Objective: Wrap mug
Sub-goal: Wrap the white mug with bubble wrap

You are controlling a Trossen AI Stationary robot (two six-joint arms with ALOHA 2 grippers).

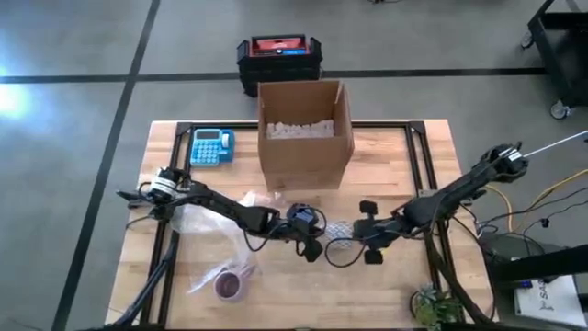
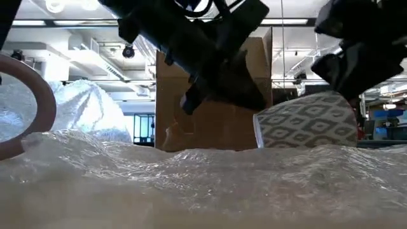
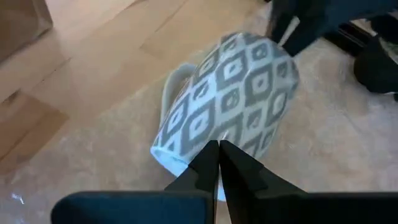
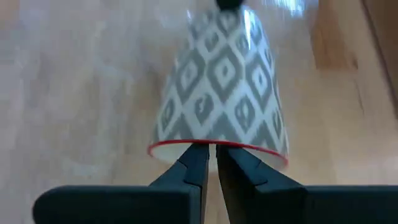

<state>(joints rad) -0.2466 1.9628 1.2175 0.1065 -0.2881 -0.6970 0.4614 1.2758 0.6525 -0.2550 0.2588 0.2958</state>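
Note:
A grey-and-white diamond-patterned mug [image 1: 339, 236] lies on its side on a sheet of bubble wrap [image 2: 203, 184], near the table's front middle. Its red-rimmed mouth end [image 4: 217, 147] points toward my right gripper [image 4: 210, 152]. Its white base end [image 3: 166, 155] points toward my left gripper [image 3: 218, 148]. Both grippers are shut, and their tips stand at the mug from opposite ends. In the low view the raised wrap hides the mug's [image 2: 308, 121] underside. My left gripper's shut fingertips [image 3: 211, 152] stand at the mug's patterned side near its base end [image 3: 186, 163], slanting down from the table's left. I cannot tell whether they touch the mug or pinch any wrap. My right gripper's shut fingertips [image 4: 199, 155] stand at the red rim [image 4: 186, 144], slanting down from the table's right. Whether they touch it does not show.
A cardboard box [image 1: 304, 133] stands open at the table's far middle, with a blue calculator [image 1: 211, 145] to its left. A pale mauve mug [image 1: 230, 284] lies on loose clear wrap [image 1: 207, 230] at the front left. A black-and-red case [image 1: 279, 61] sits on the floor beyond the table.

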